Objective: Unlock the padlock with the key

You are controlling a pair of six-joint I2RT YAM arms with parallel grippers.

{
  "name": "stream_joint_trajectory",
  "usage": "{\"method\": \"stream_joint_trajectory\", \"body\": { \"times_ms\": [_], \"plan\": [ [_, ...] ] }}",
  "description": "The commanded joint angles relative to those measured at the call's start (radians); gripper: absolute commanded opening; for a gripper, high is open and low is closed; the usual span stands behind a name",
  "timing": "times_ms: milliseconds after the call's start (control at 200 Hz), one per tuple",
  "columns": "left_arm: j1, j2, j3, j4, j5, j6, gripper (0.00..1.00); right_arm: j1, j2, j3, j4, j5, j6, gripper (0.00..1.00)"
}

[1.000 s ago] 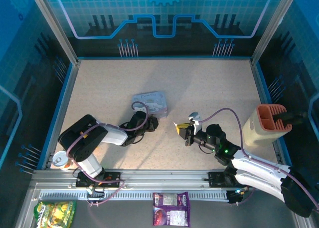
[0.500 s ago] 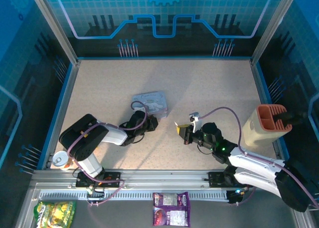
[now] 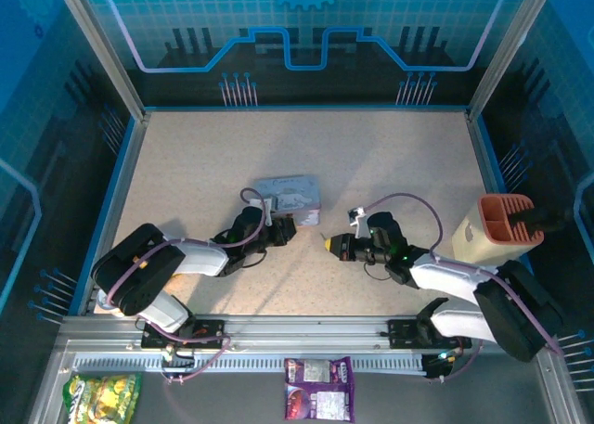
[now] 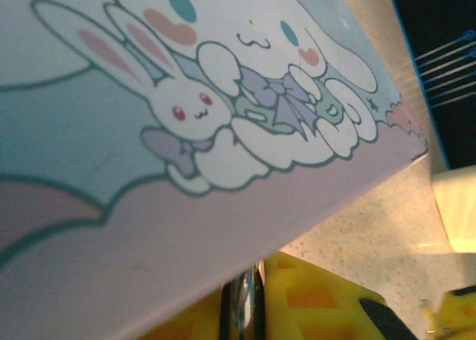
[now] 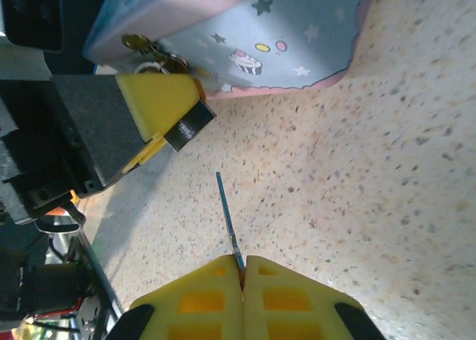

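My left gripper (image 3: 281, 229) lies low at the front edge of the lilac cartoon tin (image 3: 290, 194). Its yellow fingers (image 4: 320, 299) are shut on the padlock (image 4: 249, 303), a dark metal block pressed against the tin's side. From the right wrist view, the padlock (image 5: 188, 124) sticks out beside the left gripper's yellow pad (image 5: 160, 100). The right gripper (image 3: 329, 245) is shut on the key (image 5: 227, 206). The thin blade points from the right gripper (image 5: 243, 269) toward the padlock, with a short gap of table between them.
The tin's gold clasp (image 5: 141, 42) sits just above the padlock. A beige and orange holder (image 3: 497, 229) stands at the right wall. Snack packets (image 3: 318, 387) lie on the front rail. Blue glass walls enclose the table (image 3: 213, 155).
The right gripper moved lower with the key. The left jaws closed further, and the tin shifted slightly right.
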Motion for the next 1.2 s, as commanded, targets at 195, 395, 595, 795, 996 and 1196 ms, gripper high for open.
{"method": "stream_joint_trajectory", "body": {
  "times_ms": [195,395,595,795,996,1196],
  "plan": [
    [0.017,-0.001,0.006,0.185,0.140,-0.054,0.09,-0.004,0.202,0.022,0.322,-0.191,0.150,0.00],
    [0.022,0.009,0.010,0.198,0.181,-0.081,0.09,-0.007,0.258,0.024,0.391,-0.220,0.140,0.00],
    [0.022,-0.004,0.004,0.195,0.186,-0.106,0.09,-0.023,0.343,0.031,0.506,-0.278,0.190,0.00],
    [0.023,-0.009,0.000,0.193,0.196,-0.103,0.09,-0.028,0.343,0.042,0.492,-0.295,0.183,0.00],
    [0.029,0.000,0.000,0.247,0.217,-0.126,0.08,-0.045,0.358,0.030,0.514,-0.307,0.196,0.00],
    [0.038,0.007,0.002,0.264,0.244,-0.120,0.08,-0.066,0.430,0.016,0.675,-0.345,0.281,0.00]
  ]
}}
